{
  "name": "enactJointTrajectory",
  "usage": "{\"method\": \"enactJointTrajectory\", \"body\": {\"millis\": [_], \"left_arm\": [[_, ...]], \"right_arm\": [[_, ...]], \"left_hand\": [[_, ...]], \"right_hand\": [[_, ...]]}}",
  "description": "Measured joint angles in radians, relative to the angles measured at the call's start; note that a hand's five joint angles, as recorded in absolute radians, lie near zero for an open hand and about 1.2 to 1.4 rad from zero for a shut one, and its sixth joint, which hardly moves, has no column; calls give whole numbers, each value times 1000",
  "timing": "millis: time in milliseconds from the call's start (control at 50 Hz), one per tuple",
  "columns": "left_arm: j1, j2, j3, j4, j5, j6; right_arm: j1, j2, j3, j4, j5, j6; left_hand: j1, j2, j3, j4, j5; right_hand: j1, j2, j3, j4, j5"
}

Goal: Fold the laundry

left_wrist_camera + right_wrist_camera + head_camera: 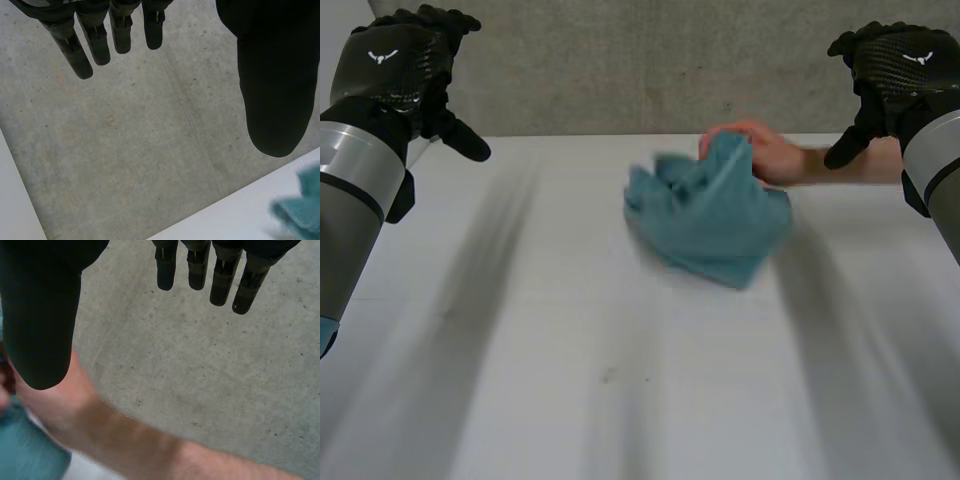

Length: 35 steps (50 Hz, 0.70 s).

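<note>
A crumpled teal cloth (pixel 710 210) lies in a heap on the white table (pixel 570 350), right of the middle and towards the far edge. A person's hand (pixel 775 155) reaches in from the right and holds the cloth's far side. My left hand (pixel 405 70) hovers high at the far left, open, fingers (pixel 82 45) straight, holding nothing. My right hand (pixel 895 70) hovers high at the far right, open and empty, above the person's forearm (pixel 150 440). A bit of the cloth (pixel 302 210) lies beyond the left thumb; more cloth (pixel 27 450) sits below the right thumb.
Beyond the table's far edge (pixel 570 137) is a grey concrete wall (pixel 125 140). The near half of the table is bare white surface.
</note>
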Motion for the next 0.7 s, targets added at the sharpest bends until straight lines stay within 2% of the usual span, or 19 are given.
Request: {"method": "enactJointTrajectory", "body": {"millis": [400,700], "left_arm": [[-8,3,1,0,0,-1],[-12,4,2,0,-1,-2]], "right_arm": [[9,-6,9,2,-31,-84],[11,-5,10,2,-35,-90]], "left_hand": [[0,0,0,0,0],[0,0,0,0,0]], "right_hand": [[0,0,0,0,0],[0,0,0,0,0]]}}
